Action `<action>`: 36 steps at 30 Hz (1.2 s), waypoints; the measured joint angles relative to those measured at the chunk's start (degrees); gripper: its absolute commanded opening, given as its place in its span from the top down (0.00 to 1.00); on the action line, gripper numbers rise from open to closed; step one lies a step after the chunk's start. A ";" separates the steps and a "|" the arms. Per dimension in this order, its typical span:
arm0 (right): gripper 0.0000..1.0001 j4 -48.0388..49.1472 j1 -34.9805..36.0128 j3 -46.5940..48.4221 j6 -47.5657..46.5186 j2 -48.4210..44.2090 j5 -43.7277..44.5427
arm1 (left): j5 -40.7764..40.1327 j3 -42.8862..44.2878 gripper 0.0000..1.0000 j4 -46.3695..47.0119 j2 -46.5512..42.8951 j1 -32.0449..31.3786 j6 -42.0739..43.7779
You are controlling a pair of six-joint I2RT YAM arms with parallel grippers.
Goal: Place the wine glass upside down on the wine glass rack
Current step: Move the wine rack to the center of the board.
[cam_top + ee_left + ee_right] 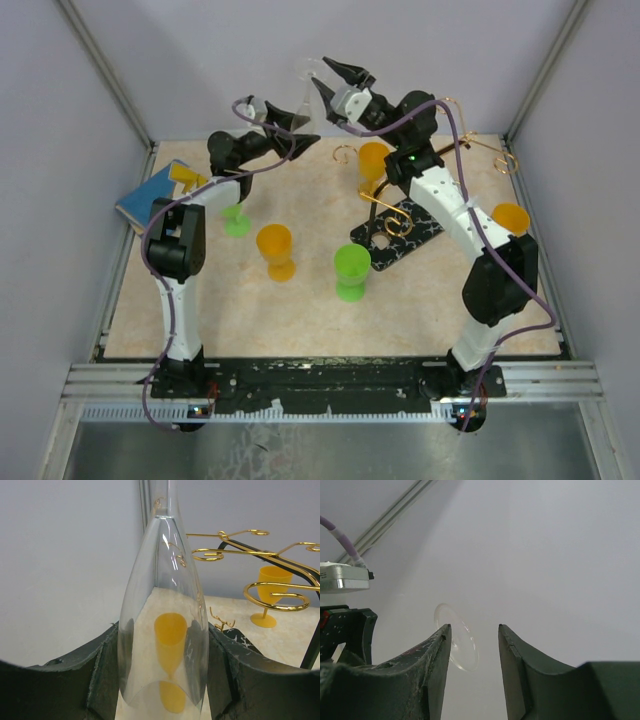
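Note:
The wine glass (165,605) is clear and held off the table, my left gripper (164,675) shut on its bowl, one pad on each side. From above, the glass (305,95) hangs in the air at the back, stem pointing toward my right gripper (335,85). In the right wrist view the glass's round foot (459,639) sits just beyond the left fingertip (440,645); the right gripper (472,635) is open with nothing between its fingers. The wine glass rack (400,200), gold wire on a black marbled base (398,238), stands right of centre; its scroll arms (260,555) show past the glass.
Orange goblets (275,250) (512,216) (374,160) and green ones (351,270) (236,218) stand on the table. A blue flat object (150,195) lies at the left edge. Grey walls and metal posts close in the back and sides.

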 measured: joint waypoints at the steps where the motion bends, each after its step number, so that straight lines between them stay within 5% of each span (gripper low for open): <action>1: 0.56 -0.15 0.00 -0.02 -0.04 0.00 -0.09 | 0.00 0.00 0.40 0.00 -0.02 0.00 0.00; 15: 0.57 -4.00 0.37 -0.79 -1.36 -0.15 -0.83 | 0.35 -0.02 0.40 -0.13 -0.55 0.00 0.15; 36: 0.91 -6.97 1.01 0.48 -11.28 1.55 2.51 | 1.05 -2.49 0.34 -1.38 -2.25 0.17 0.37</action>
